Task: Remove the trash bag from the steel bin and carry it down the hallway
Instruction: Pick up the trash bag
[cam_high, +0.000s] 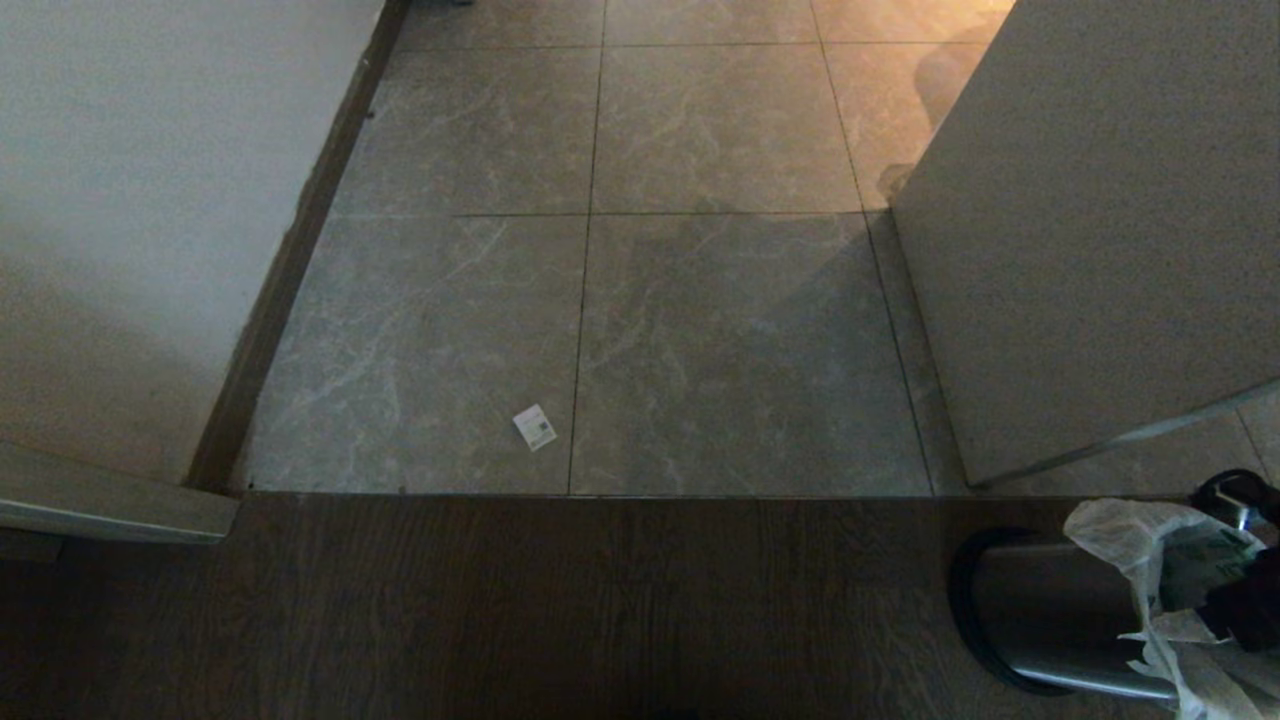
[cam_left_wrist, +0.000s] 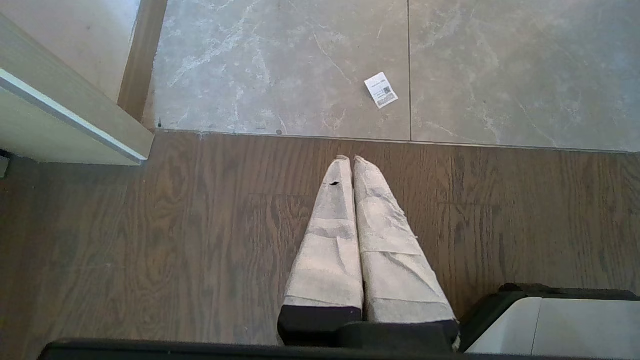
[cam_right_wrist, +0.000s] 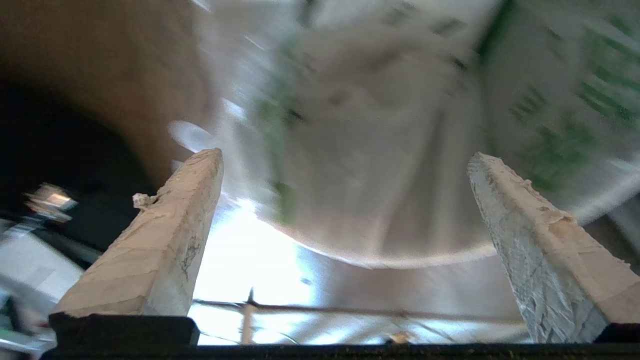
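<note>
Right wrist view: your right gripper (cam_right_wrist: 345, 165) stood spread wide at the bag (cam_right_wrist: 380, 150), set to pinch it; left gripper (cam_left_wrist: 350, 160) clenched, idle.

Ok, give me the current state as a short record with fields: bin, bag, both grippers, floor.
steel bin: on the dark wood floor, lower right of the head view
trash bag: still in the bin, draped over its rim
right gripper: open, fingers spread at the bag, nothing gripped
left gripper: shut, empty, parked over the wood floor
hallway: tiles begin just past the wood; a small paper slip lies there
</note>
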